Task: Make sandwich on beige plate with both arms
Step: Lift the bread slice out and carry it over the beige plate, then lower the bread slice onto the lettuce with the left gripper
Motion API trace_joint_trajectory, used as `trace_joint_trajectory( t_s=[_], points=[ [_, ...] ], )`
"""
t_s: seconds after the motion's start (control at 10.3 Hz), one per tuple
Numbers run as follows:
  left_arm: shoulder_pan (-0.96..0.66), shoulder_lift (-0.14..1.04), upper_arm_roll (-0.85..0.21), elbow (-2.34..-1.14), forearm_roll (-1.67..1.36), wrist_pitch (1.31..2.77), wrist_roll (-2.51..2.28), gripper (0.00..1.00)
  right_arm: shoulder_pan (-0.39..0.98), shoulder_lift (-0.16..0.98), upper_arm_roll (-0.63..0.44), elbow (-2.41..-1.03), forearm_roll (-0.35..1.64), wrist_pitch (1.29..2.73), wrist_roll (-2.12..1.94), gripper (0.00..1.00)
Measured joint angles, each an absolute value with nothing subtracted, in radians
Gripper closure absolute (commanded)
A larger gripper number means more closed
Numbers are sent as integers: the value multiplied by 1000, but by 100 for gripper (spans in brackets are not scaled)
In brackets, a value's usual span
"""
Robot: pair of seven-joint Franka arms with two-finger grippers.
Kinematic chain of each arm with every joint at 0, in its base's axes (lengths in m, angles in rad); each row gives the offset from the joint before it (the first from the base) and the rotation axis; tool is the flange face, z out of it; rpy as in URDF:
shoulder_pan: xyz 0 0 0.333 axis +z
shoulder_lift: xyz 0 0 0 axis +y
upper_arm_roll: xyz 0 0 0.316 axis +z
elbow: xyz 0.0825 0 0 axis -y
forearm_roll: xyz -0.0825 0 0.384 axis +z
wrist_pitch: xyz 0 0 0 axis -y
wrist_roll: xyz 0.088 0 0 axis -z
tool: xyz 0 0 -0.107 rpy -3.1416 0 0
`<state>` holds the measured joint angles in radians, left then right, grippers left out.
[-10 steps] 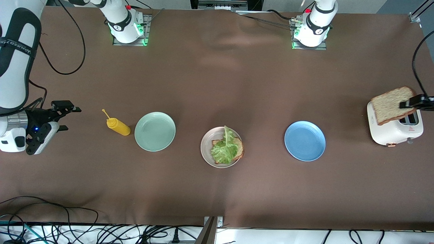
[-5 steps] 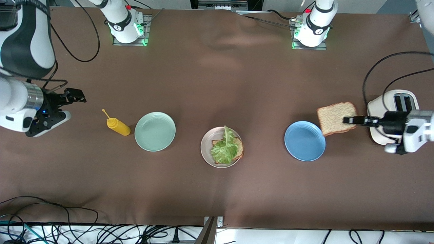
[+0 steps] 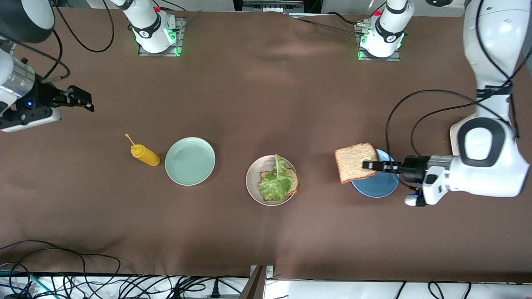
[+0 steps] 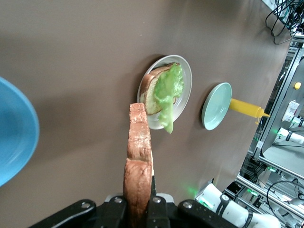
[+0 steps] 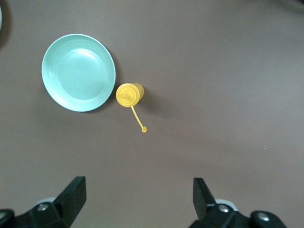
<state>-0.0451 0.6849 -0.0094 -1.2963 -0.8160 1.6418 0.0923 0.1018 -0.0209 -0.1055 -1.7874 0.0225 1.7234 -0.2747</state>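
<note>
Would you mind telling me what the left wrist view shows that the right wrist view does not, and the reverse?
Only the left wrist view shows the left gripper shut on the bread slice, the beige plate with bread and lettuce on it, and part of the blue plate that the gripper is over. Only the right wrist view shows the open right gripper, over bare brown table toward the right arm's end. Both show the mint-green plate with the yellow squeeze bottle beside it, and the brown table.
</note>
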Motion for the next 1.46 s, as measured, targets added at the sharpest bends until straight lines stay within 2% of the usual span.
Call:
trace_joint_trajectory(
  t_s=[0.49, 1.46],
  points=[
    [-211, 763, -10, -1299, -930, 1796, 87, 100, 83, -45, -135, -1783, 21, 1701, -271, 0],
    [-330, 871, -9, -1300, -1151, 2013, 87, 100, 77, -45, -186, -1752, -14, 1663, -198, 0]
  ],
)
